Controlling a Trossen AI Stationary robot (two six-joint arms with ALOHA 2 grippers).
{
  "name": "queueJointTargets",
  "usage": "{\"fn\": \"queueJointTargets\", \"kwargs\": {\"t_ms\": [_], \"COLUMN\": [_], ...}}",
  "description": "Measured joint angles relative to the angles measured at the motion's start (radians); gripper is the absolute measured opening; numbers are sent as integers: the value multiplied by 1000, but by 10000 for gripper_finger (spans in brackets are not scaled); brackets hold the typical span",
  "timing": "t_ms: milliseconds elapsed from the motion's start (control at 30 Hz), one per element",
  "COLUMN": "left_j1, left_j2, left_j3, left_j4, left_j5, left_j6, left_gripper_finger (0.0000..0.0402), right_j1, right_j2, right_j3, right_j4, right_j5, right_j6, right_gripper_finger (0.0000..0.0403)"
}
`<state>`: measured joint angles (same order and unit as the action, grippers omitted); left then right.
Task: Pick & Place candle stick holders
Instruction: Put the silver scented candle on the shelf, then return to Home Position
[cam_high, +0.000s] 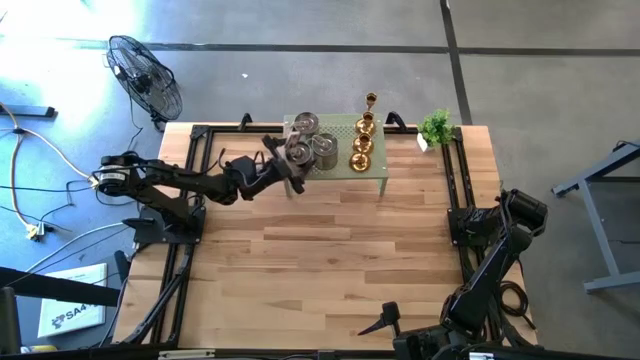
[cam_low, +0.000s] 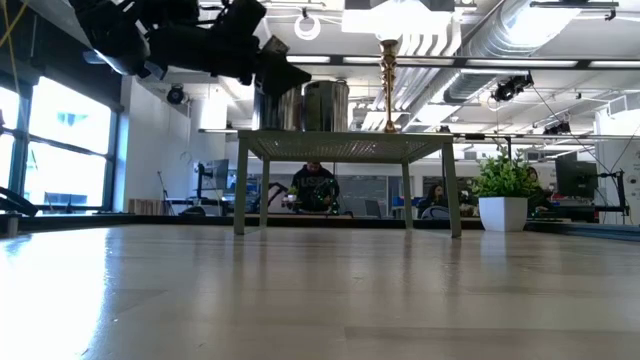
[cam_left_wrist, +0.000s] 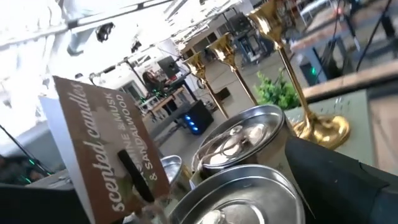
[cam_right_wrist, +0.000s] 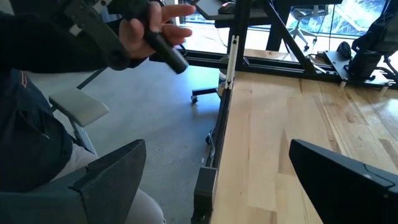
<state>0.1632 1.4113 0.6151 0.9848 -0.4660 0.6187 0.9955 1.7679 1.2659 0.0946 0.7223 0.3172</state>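
Note:
Three squat silver-grey holders (cam_high: 313, 137) and three gold holders (cam_high: 362, 142) stand on their bases on the green perforated stand (cam_high: 345, 170) at the table's far side. My left gripper (cam_high: 287, 165) is open at the stand's left end. Its fingers stand on either side of the nearest silver holder (cam_left_wrist: 242, 199), which has a brown "scented candles" tag (cam_left_wrist: 106, 155). I cannot tell whether they touch it. In the low view, the gripper (cam_low: 285, 75) is level with that holder's top (cam_low: 275, 105). My right gripper (cam_right_wrist: 217, 186) is open and empty at the table's near right edge (cam_high: 385, 322).
A small potted plant (cam_high: 436, 127) stands at the far right beside the stand. A floor fan (cam_high: 145, 75) stands beyond the table's far left corner. A person's hand (cam_right_wrist: 152, 28) holding a dark object shows beside the table in the right wrist view. Bare wood (cam_high: 320, 260) lies nearer.

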Motion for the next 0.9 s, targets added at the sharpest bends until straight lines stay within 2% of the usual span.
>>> {"fn": "queueJointTargets", "kwargs": {"t_ms": [200,467,700,900], "left_j1": [0,0,0,-24], "left_j2": [0,0,0,0], "left_j3": [0,0,0,0], "left_j4": [0,26,98,276], "left_j5": [-43,-51,5,19], "left_j6": [145,145,137,150], "left_gripper_finger": [380,380,380,380], "right_j1": [-1,-1,-2,-2], "right_j2": [0,0,0,0], "right_j3": [0,0,0,0], "right_j4": [0,0,0,0], "right_j5": [0,5,8,7], "right_j6": [23,21,17,16], "right_gripper_finger": [391,391,391,391]}}
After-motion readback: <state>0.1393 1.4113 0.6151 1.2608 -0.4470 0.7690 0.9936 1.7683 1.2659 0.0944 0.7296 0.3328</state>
